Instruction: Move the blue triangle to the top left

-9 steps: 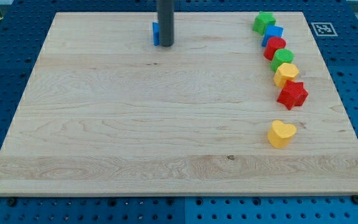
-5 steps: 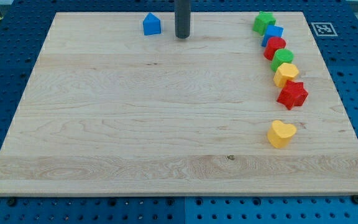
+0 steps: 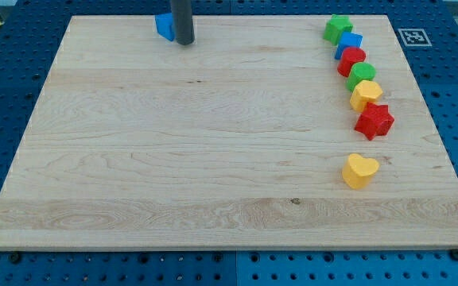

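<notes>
blue blocks [image 3: 164,25] 2 | green [image 3: 338,28] 2 | red [image 3: 351,60] 2 | yellow [image 3: 366,94] 2

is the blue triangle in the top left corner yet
Not yet. The blue triangle sits at the top edge, short of the corner, my tip against its right side.

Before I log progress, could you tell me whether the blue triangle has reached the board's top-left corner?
No, the blue triangle sits at the top edge beside my tip, well short of the corner.

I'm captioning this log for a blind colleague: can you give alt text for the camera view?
My tip touches the right side of the blue triangle near the top edge of the wooden board, left of centre. Seven other coloured blocks sit down the view's right side, apart from it.
</notes>
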`<state>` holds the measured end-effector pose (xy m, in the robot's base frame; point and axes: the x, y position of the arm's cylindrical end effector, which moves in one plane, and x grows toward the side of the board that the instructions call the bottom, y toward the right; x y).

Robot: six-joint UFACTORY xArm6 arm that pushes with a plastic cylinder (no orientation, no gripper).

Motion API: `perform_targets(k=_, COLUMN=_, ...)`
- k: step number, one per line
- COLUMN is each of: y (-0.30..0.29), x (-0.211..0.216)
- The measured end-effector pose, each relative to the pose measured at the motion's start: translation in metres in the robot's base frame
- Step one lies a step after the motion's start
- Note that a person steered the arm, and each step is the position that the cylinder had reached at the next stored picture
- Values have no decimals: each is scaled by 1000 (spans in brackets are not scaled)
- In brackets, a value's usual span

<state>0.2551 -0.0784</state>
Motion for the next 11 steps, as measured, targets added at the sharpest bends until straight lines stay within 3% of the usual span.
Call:
perform_targets(k=2, y=-15, x=-24)
perform_targets(k=4, y=-86, x=-24)
perform_targets(k=11, y=-122, x=-29)
